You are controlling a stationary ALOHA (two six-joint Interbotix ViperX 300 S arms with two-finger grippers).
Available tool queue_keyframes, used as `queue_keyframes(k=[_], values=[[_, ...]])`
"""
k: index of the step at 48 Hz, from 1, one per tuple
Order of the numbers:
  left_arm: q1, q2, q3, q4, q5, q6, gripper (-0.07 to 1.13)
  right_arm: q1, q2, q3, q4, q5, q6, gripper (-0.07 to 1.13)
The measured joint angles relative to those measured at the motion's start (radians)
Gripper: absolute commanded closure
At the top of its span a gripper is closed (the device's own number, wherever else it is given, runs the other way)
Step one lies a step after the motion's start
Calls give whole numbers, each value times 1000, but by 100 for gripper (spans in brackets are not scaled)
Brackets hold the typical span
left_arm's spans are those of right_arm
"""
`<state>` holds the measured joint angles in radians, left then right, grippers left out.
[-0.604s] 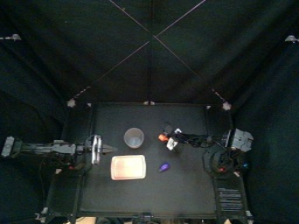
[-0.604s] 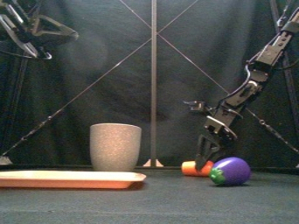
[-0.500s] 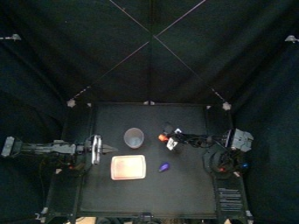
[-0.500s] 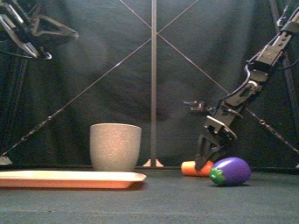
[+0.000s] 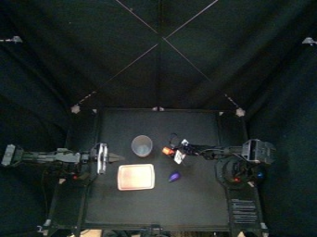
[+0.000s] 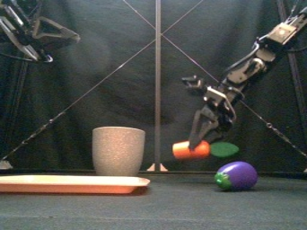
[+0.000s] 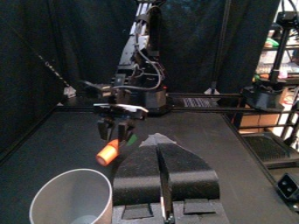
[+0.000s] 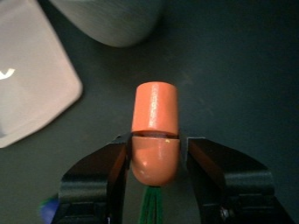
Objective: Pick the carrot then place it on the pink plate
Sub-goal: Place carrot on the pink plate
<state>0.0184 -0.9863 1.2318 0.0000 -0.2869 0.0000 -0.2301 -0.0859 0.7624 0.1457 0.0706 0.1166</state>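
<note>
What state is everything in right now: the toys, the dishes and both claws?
carrot: gripped by the right claw, in the air above the table.
right claw: shut on the carrot.
left claw: shut, empty, at the table's left.
pink plate: flat, nothing on it.
grey cup: upright.
purple toy: lying on the table.

The orange carrot (image 6: 188, 149) hangs tilted in mid-air, well right of the flat pink plate (image 6: 72, 185).

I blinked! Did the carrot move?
Yes. The carrot rose off the table and now hangs higher than the purple toy, in the right gripper.
</note>
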Motion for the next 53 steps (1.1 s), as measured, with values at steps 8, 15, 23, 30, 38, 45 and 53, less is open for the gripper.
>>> queue_keyframes(k=[8, 15, 23, 30, 38, 45, 53], values=[[0, 0, 0, -2, -2, 0, 109, 115, -37, -78, 3, 15, 0, 48], [2, -2, 0, 0, 0, 0, 109, 202, -31, -152, 3, 11, -2, 48], [0, -2, 0, 0, 0, 2, 109, 264, 54, -267, -5, -8, -6, 48], [2, -6, 0, 0, 0, 0, 109, 278, 161, -362, -25, -12, -12, 48], [2, -15, 0, 0, 0, 2, 109, 278, 296, -472, -72, -12, -11, 48], [2, -23, 0, 2, 0, 0, 109, 279, 399, -560, -94, -11, -9, 44], [2, -25, 0, 3, 0, 2, 109, 278, 456, -601, -95, 8, -8, 30]])
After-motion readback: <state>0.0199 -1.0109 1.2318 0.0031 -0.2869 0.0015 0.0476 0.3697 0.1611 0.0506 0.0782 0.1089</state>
